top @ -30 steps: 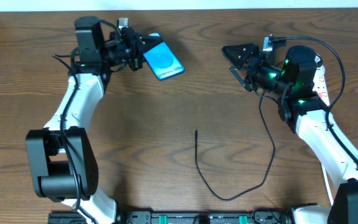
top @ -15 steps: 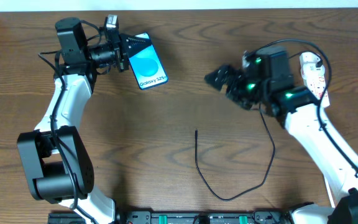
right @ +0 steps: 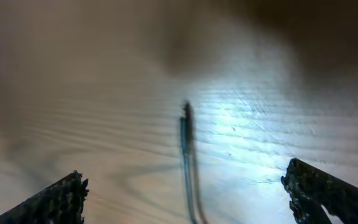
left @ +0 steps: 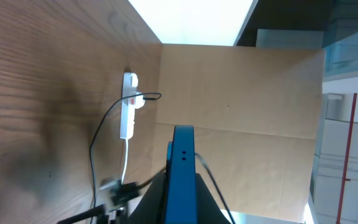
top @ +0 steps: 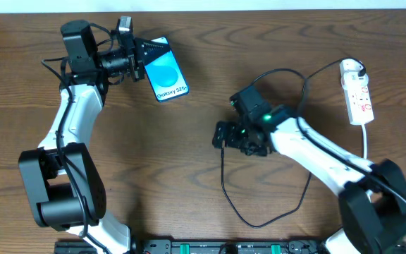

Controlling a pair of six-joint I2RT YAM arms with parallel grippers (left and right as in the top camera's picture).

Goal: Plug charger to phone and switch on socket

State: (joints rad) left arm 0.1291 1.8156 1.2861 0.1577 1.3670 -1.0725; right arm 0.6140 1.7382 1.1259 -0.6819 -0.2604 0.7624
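The charger [top: 223, 173] is lying mid-desk [top: 189, 183], its plug tip now being framed by the released right tool [top: 220, 135], which has been brought over from near the socket [top: 357, 93]. The phone [top: 166, 79] is still being clenched by the left tool [top: 145, 60] at far left. The tip is being blurred in the right wrist view.

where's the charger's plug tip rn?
Overhead, the plug tip lies on the table near centre, just in front of the open right gripper; the right wrist view shows it between the fingers, untouched.
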